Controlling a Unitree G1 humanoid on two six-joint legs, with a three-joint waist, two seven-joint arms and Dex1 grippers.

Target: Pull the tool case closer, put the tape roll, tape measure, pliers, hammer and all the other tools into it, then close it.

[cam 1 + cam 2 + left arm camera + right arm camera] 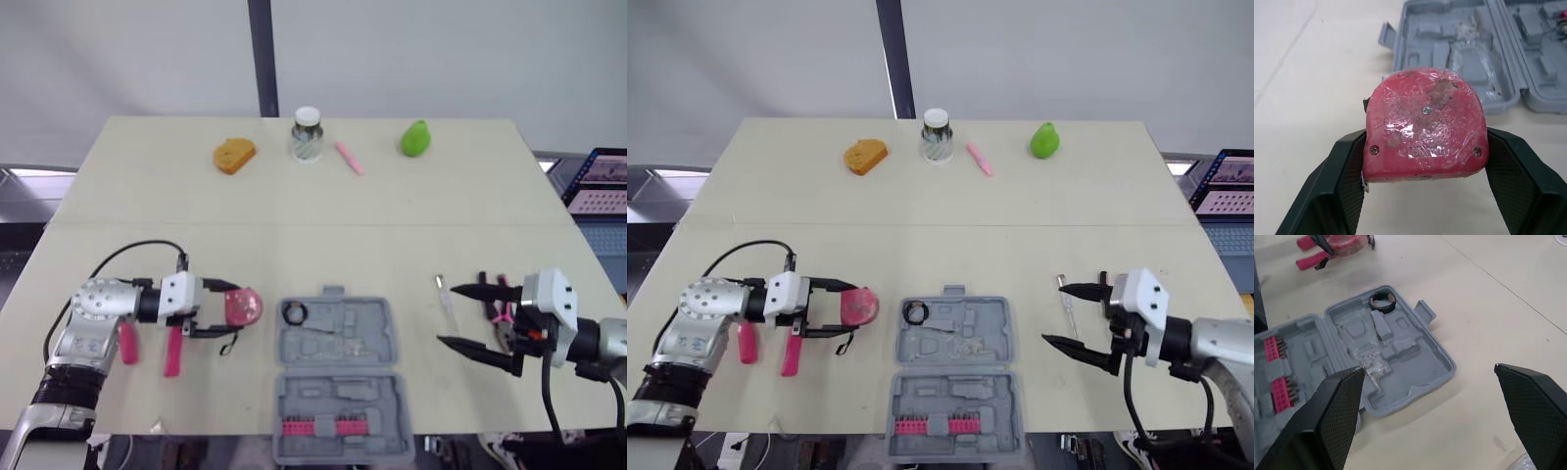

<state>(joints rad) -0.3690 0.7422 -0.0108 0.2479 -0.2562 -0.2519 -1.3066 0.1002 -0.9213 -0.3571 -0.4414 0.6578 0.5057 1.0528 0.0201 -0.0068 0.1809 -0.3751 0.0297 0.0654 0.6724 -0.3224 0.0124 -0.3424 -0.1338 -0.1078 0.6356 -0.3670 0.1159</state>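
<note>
Case (338, 382) lies open at the near edge of the tabletop (411, 245), centre, both halves flat. The bit rack is in the near half and the moulded pockets in the far half. Tape roll (295, 313) already sits in the far-left pocket.

Left claw (233, 309) is clamped on the tape measure (243, 306), one pad on each narrow side, flat face up. The measure is just left of the case's far half, near the tape roll corner. It's lifted clear of the tabletop.

Right claw (446, 314) is spread wide and empty, right of the case and well apart from it. A thin clear tool (446, 299) lies between its tips, and more tools (502, 311) lie just behind it. A pink-handled tool (172, 351) lies under the left wrist.

Step, as I read it: drop the measure into the case.
- Short move right, enough height to clear the case wall.
- Aim for the gap between the right claw's tips.
- Keep the flat face level and wait until the right claw grips it before opening the left claw.
- The grip is near the measure's back end, so it could pivot; go slow.
</note>
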